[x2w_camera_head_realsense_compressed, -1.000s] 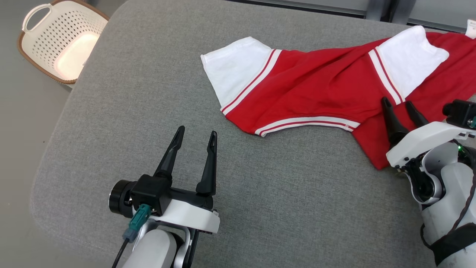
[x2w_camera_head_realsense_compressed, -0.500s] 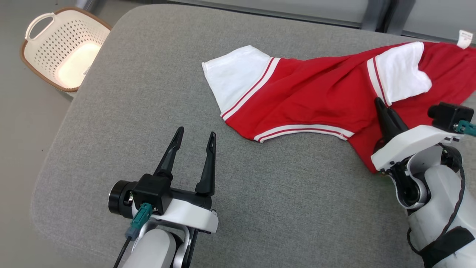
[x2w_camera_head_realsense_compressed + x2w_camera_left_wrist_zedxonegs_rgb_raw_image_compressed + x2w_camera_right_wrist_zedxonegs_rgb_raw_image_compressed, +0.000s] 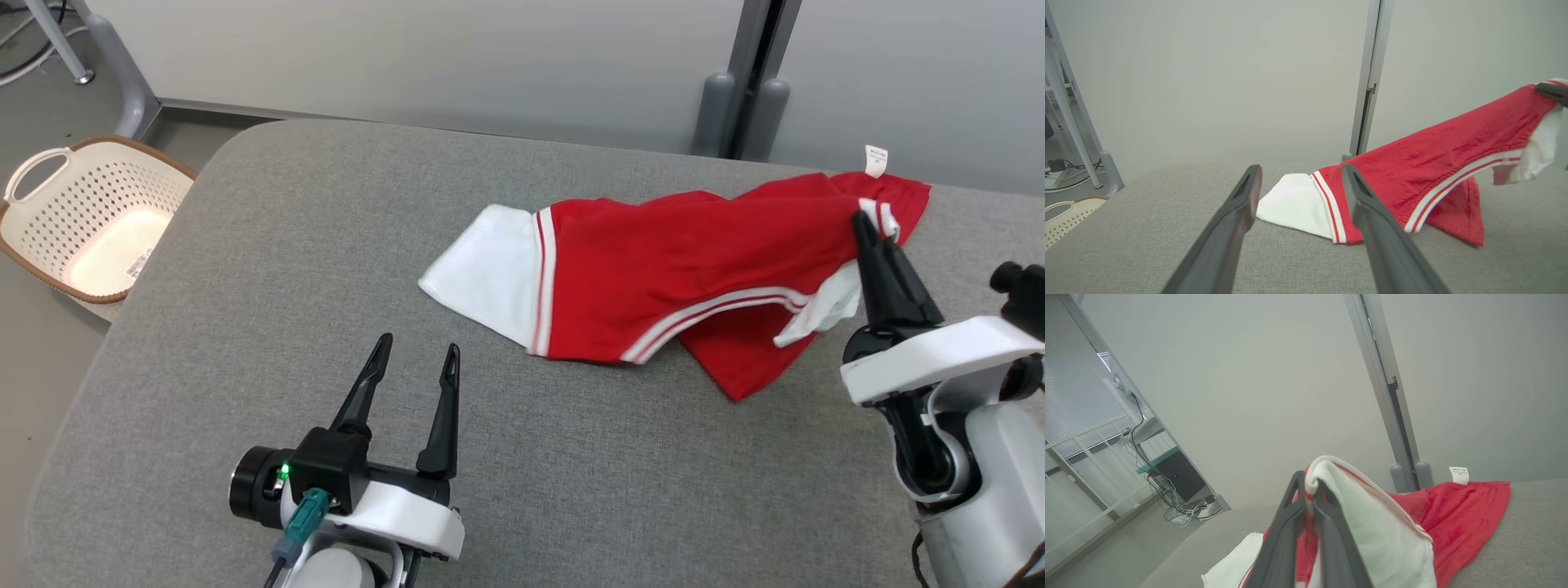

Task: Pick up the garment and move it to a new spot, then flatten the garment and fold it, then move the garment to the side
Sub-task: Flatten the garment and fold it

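garment [image 3: 678, 269] in right pincer [image 3: 864, 222], left pincer [image 3: 419, 343] wide

A lab or office: bare grey partition walls [image 3: 408, 57], a metal post [image 3: 755, 73] at 1 o'clock, loose floor cables [image 3: 33, 67] at 10 o'clock.

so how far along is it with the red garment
Done: the right gripper is shut on the garment at a white-trimmed edge, and that end hangs raised off the grey table. In hand: the pick-up and move, with the white sleeve at the other end lying on the table. Left: flattening, folding and moving it aside. The left gripper is open, holding nothing.
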### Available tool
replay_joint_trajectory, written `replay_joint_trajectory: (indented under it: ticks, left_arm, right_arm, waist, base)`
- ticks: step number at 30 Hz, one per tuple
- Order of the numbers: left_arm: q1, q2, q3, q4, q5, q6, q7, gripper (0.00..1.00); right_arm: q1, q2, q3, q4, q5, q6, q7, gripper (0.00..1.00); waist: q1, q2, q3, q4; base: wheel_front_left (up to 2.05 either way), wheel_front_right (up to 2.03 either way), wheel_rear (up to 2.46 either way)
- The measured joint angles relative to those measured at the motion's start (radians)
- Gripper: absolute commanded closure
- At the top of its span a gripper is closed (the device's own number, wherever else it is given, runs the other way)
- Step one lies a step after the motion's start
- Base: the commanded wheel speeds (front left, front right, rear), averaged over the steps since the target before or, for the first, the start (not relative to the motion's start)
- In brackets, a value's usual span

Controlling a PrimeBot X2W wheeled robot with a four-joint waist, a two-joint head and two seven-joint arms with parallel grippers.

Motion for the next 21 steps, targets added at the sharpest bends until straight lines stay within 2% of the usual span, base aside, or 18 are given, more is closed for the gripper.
replay_joint_trajectory:
  ticks: [6, 11, 12, 16, 21]
  left_arm:
    - [0.008, 0.0, -0.015, -0.006, -0.003, -0.004, 0.0, 0.0]
    - [0.008, 0.0, -0.04, -0.012, -0.014, -0.004, 0.0, 0.0]
    - [0.001, 0.0, -0.06, -0.014, -0.025, -0.005, 0.0, 0.0]
    - [-0.021, 0.0, -0.096, -0.022, -0.052, -0.001, 0.0, 0.0]
    - [-0.045, 0.0, -0.16, -0.044, -0.11, 0.029, 0.0, 0.0]
  right_arm:
    - [0.011, 0.007, -0.088, -0.197, -0.081, 0.0, 0.096, 1.0]
    - [-0.047, 0.007, -0.084, -0.277, -0.157, 0.0, 0.196, 1.0]
    - [-0.105, -0.004, -0.071, -0.286, -0.183, 0.0, 0.239, 1.0]
    - [-0.214, -0.019, -0.03, -0.257, -0.211, 0.0, 0.3, 1.0]
    - [-0.406, -0.06, 0.076, -0.078, -0.233, 0.0, 0.368, 1.0]
  waist:
    - [0.0, 0.0, -0.021, 0.016]
    - [0.0, 0.0, -0.01, 0.05]
    - [0.0, 0.0, 0.0, 0.074]
    - [0.0, 0.0, 0.022, 0.115]
    - [0.0, 0.0, 0.068, 0.198]
  base:
    - [0.0, 0.0, 0.0]
    - [0.0, 0.0, 0.0]
    - [0.0, 0.0, 0.0]
    - [0.0, 0.0, 0.0]
    - [0.0, 0.0, 0.0]
